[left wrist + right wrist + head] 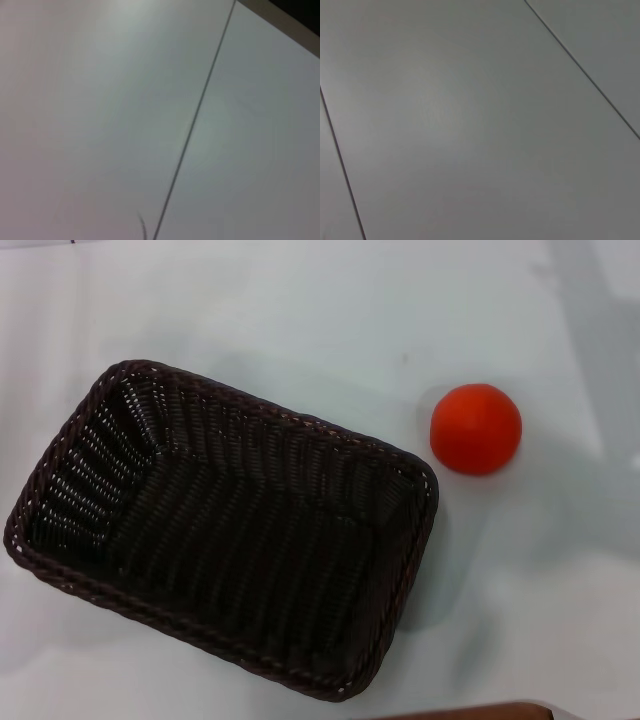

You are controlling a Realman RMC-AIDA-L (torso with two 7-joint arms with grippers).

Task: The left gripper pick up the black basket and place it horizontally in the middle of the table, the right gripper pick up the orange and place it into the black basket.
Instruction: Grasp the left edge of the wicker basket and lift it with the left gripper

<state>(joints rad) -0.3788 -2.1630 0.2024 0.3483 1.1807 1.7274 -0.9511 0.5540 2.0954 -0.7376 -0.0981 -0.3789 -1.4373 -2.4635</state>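
A pale, slightly glossy white surface point(300, 310) fills the head view, with a faint bluish-grey tone.

The largest object on it is the black basket point(225, 525), a rectangular woven container with a braided rim and sloping sides. It sits upright with its opening facing up, on the left and centre of the head view. It lies at an angle, with one short end toward the far left and the other toward the near centre. Its inside holds nothing that can be seen.

The orange point(476, 428) rests on the bare surface to the right of the basket, close to the basket's far right corner but apart from it. It is round, smooth and bright red-orange. It is outside the basket.

A thin strip of brown shows at the bottom edge of the head view; what it is cannot be told.

The left wrist view shows only the plain surface point(100, 125), crossed by one thin dark seam line point(195, 115), with a darker band at one corner. The right wrist view shows the same plain surface point(470, 130), with two thin dark seam lines.

Neither the left hand nor the right hand appears in any view, so whether each is wide or narrow cannot be told, but neither is holding anything.
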